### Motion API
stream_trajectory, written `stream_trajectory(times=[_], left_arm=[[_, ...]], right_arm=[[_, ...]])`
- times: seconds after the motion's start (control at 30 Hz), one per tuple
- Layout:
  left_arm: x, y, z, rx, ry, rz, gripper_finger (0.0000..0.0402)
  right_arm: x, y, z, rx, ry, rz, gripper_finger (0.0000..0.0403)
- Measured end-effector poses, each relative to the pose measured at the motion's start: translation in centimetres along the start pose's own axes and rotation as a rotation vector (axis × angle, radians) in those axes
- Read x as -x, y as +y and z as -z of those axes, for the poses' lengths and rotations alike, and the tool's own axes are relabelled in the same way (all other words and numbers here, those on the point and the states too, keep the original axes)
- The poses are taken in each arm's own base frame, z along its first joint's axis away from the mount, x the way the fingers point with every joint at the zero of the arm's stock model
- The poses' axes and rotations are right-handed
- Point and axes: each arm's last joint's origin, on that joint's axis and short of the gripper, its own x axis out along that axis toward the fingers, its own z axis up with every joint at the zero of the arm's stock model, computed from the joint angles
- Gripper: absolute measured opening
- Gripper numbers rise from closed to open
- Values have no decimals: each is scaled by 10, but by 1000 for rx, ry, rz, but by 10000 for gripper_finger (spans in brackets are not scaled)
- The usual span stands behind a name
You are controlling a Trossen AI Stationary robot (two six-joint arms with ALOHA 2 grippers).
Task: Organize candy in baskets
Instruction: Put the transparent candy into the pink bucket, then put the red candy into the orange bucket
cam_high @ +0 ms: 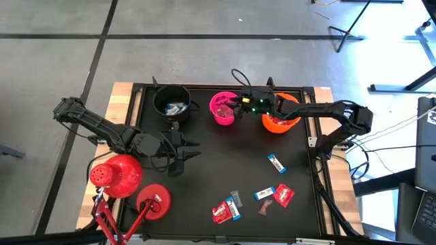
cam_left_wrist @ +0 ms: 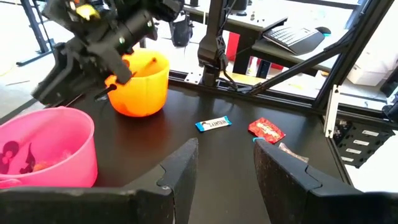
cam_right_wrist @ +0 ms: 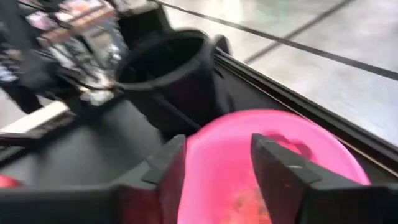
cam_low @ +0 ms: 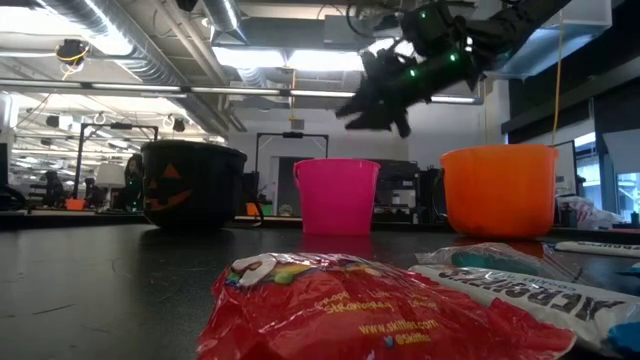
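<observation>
Fingers of the right gripper (cam_right_wrist: 214,165) stand parted with nothing between them, poised directly above the round pink plastic bucket (cam_high: 222,107); the right wrist view looks down past them into its mouth, where a blurred reddish shape lies that may be a red-wrapped sweet. Beside the pink bucket, on the right arm's side, sits the round orange plastic bucket (cam_high: 279,122), and on its other side the black cauldron-shaped bucket (cam_high: 171,101), which holds a few wrapped sweets. All three buckets stand in a row along the far edge of the black table mat (cam_high: 225,163).

Over the mat's left part, well apart from the buckets, the left gripper (cam_left_wrist: 224,165) hovers with its dark fingers spread and holding nothing.

Loose candy lies on the near right part of the mat: a blue-and-white wrapped bar (cam_high: 276,163) alone, then a cluster with a red packet (cam_high: 283,195), another blue-and-white bar (cam_high: 263,194), a grey-wrapped piece (cam_high: 236,197) and a red packet (cam_high: 221,213) touching a blue-and-white one.

At the near left corner stands one red desk lamp with a dome-shaped head and a round base joined by red arms.
</observation>
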Motion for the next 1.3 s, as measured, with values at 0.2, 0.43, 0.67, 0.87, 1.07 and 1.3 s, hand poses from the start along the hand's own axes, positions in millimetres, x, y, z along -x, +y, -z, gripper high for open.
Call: stream_trajectory(times=[0.2, 0.43, 0.67, 0.87, 1.07, 1.3], left_arm=[[0, 0, 0, 0, 1, 0, 147], [0, 0, 0, 0, 1, 0, 147], [0, 0, 0, 0, 2, 0, 147], [0, 0, 0, 0, 2, 0, 147], [0, 0, 0, 0, 2, 0, 147], [0, 0, 0, 0, 2, 0, 147]], right_arm=[[1, 29, -31, 28, -49, -120, 213], [13, 80, -62, 178, 11, -208, 199], [47, 144, -64, 391, 237, -316, 189], [80, 177, -40, 484, 399, -336, 188], [120, 201, -26, 498, 446, -331, 188], [165, 218, -21, 512, 388, -310, 188]])
